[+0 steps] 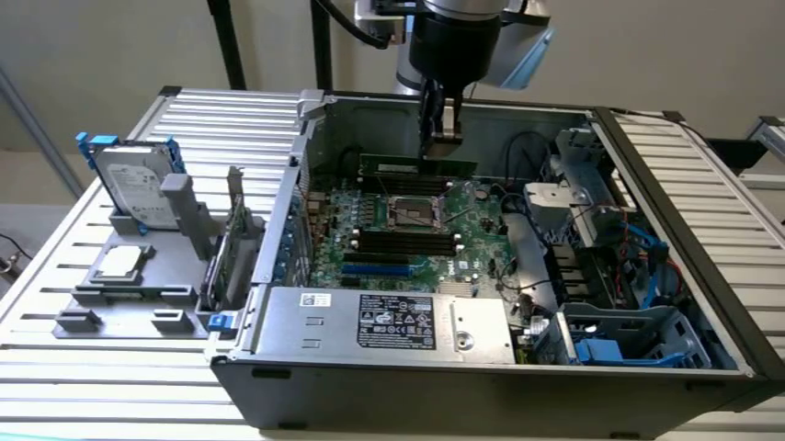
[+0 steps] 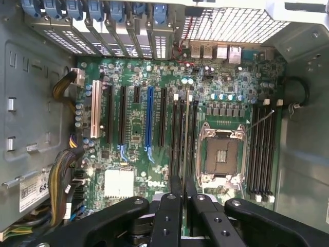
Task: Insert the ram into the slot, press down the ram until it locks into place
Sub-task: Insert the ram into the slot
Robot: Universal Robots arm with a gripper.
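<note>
End effector (image 1: 442,147) is clamped on the ram (image 1: 417,166). It grips toward the stick's end on the exterior view's right, so most of the ram juts out to the exterior view's left. The ram hangs level in the air inside the open case (image 1: 491,390), over the near slot bank, short of the CPU socket (image 1: 411,211). It touches nothing.

The near slot bank (image 1: 399,241) sits on the near side of that socket. In the wrist view the fingers (image 2: 172,216) are close together and that bank (image 2: 182,139) runs straight ahead of them. You can't tell which slot the ram is lined up with.

Risks, as judgement:
- **Off-centre grip:** your press would likely load one end first. The ram tips, one clip locks and the other doesn't.
- **Misalignment:** if the ram comes down between two slots or with its notch off the key, its edge lands on a socket wall. The stick could then skid in the grip or flex the board.
- **End clips:** you can't tell whether they're open or shut. Shut ones would block seating.
- **Thin wire (image 2: 259,122):** it crosses the far slot bank (image 2: 262,154) and could get trapped if the ram went in there.
</note>
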